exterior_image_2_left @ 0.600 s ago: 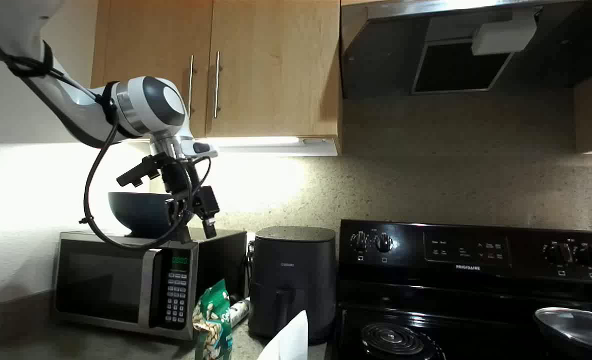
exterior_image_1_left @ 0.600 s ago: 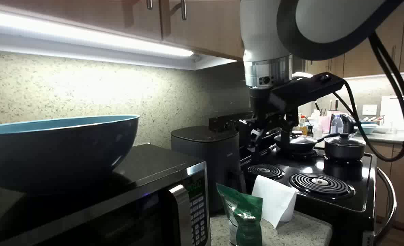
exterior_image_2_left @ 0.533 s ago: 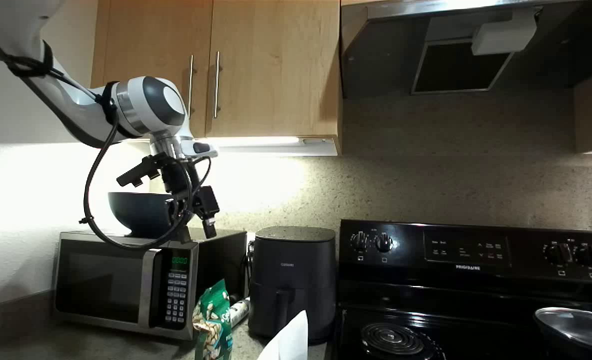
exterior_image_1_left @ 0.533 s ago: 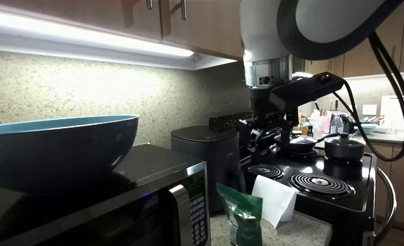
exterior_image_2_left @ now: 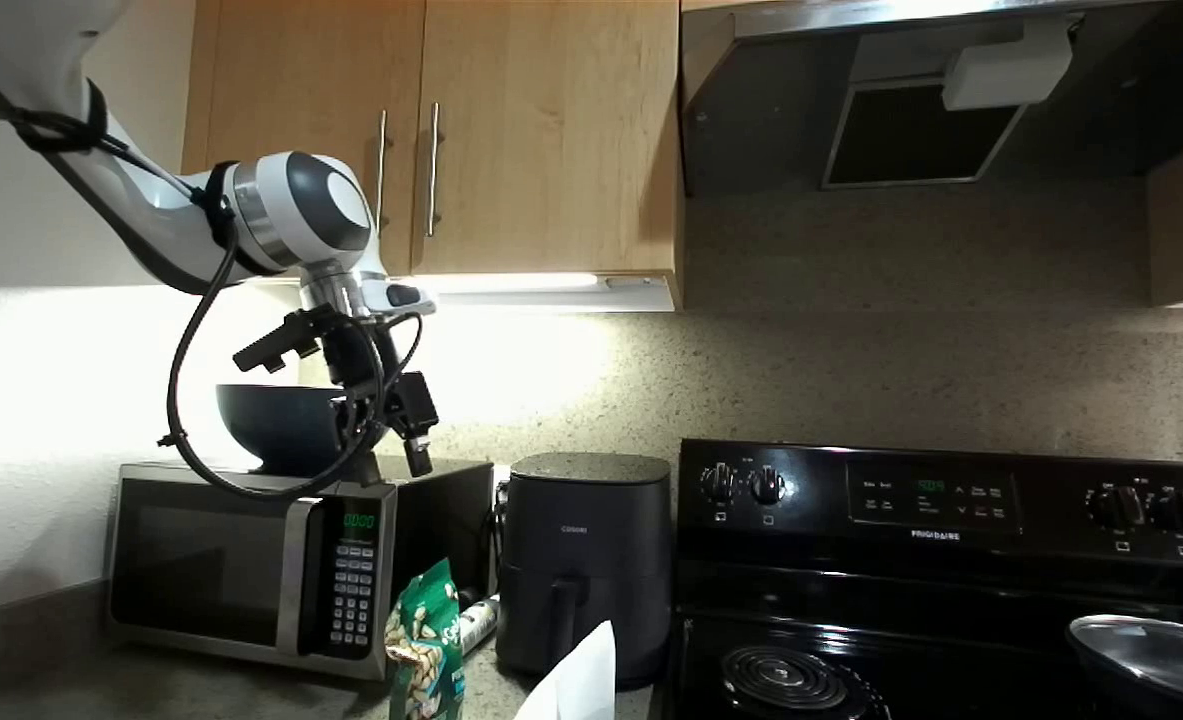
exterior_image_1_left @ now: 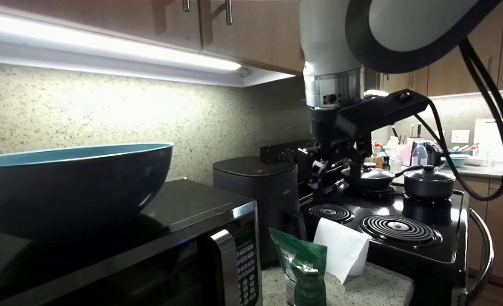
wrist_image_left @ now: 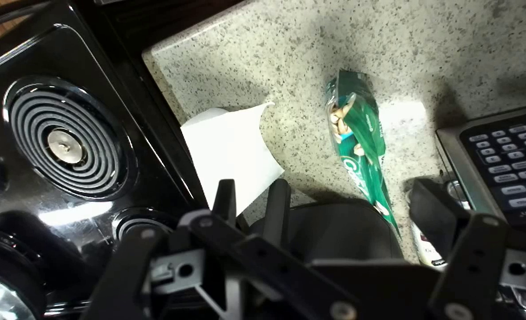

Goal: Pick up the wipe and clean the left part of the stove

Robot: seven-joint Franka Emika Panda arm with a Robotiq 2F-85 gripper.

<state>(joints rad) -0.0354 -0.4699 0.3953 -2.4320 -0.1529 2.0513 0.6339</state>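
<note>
White folded wipe point(wrist_image_left: 229, 146): a thin sheet standing tent-fashion on the speckled grey stone table point(wrist_image_left: 245, 53), just beside the glossy black coil-burner stove point(wrist_image_left: 45, 58). Whether wipe and stove touch, I cannot tell.

Black two-fingered hand point(wrist_image_left: 345, 202): fingers spread wide, tips pointing down. It hangs in the air, higher than the wipe and apart from it in both exterior views. In the wrist view one finger crosses in front of the sheet's lower edge.

White-and-grey jointed arm point(exterior_image_2_left: 161, 220): runs from an upper corner down to the hand in an exterior view.

Stove, table side: a large dark coil burner point(exterior_image_1_left: 398, 229) toward the front, a smaller dark coil burner point(exterior_image_1_left: 331, 212) toward the back, both uncovered.

Stove, far side: a black glass-lidded frying pan point(exterior_image_1_left: 374, 184) toward the back, a dark glass-lidded saucepan point(exterior_image_1_left: 429, 189) toward the front.

Black control panel point(exterior_image_2_left: 936, 515): along the stove's back, green digits lit.

Glossy green bag point(wrist_image_left: 366, 126): upright on the table, near the wipe, apart from it in the wrist view; nuts show on one face.

Dark grey rounded air fryer point(exterior_image_2_left: 586, 545): on the table, between the stove and the silver-and-black microwave point(exterior_image_2_left: 201, 570), whose front also shows green digits.

Wide bowl point(exterior_image_1_left: 77, 195), dark blue outside, pale blue inside: resting on the microwave.

Light wood cupboard point(exterior_image_2_left: 551, 140): overhead, with a white light strip point(exterior_image_1_left: 106, 43) glowing beneath.
</note>
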